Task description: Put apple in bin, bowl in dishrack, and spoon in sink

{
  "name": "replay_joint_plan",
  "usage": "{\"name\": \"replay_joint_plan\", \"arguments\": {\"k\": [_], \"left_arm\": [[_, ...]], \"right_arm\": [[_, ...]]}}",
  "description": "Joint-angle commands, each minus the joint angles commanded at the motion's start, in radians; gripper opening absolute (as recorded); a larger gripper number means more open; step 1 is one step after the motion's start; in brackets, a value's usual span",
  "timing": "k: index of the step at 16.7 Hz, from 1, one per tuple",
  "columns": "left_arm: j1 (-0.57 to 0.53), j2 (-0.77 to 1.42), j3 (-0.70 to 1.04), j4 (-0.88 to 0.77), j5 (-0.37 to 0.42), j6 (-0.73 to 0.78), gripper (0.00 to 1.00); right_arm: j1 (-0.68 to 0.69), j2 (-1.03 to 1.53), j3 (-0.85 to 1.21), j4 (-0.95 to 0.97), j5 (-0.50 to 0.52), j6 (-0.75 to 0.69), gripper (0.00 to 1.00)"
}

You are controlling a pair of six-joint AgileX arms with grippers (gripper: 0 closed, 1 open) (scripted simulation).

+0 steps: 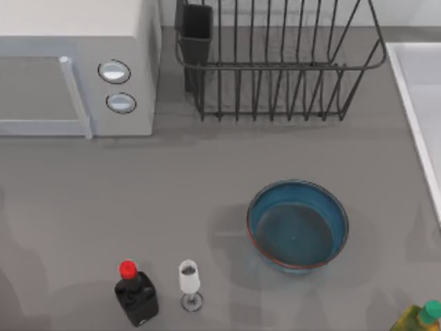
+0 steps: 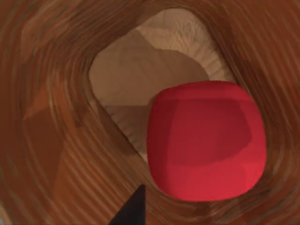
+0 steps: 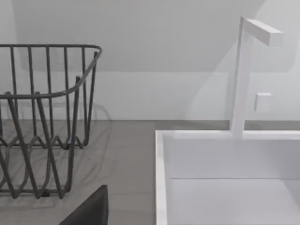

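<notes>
Three items are on the work order, and one looks settled: the apple (image 2: 206,140) lies inside a woven brown bin (image 2: 56,140), against its wall and partly over the pale floor, as seen from the left wrist view. A dark sliver at that view's edge may be part of the left gripper; whether its fingers are apart or closed cannot be told, though nothing appears to grip the apple. The bowl (image 1: 298,225) sits upright on the grey table (image 1: 179,186), right of centre, mouth up, well apart from the dishrack (image 1: 275,65) at the back and near the sink (image 1: 420,103) on the right edge. Being round, it has no long axis; only the opening's upward direction matters. It looks glossy and rigid (likely slippery, and prone to tipping if pinched low), so the thin rim is the sensible hold, one finger inside and one outside. The right wrist view faces the rack and sink rim with its faucet (image 3: 243,75); the right gripper's opening cannot be judged. A microwave (image 1: 76,69), bottle (image 1: 136,293) and glass (image 1: 189,281) stand clear.
</notes>
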Motion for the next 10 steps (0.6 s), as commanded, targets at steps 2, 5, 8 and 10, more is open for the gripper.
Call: {"name": "replay_joint_plan", "arguments": {"k": [2,5,8,10], "left_arm": [[0.000,0.000,0.000,0.000,0.000,0.000,1.00],[0.000,0.000,0.000,0.000,0.000,0.000,1.00],[0.000,0.000,0.000,0.000,0.000,0.000,1.00],[-0.001,-0.001,0.000,0.000,0.000,0.000,1.00]], "right_arm": [[0.000,0.000,0.000,0.000,0.000,0.000,1.00],[0.000,0.000,0.000,0.000,0.000,0.000,1.00],[0.000,0.000,0.000,0.000,0.000,0.000,1.00],[0.000,0.000,0.000,0.000,0.000,0.000,1.00]]}}
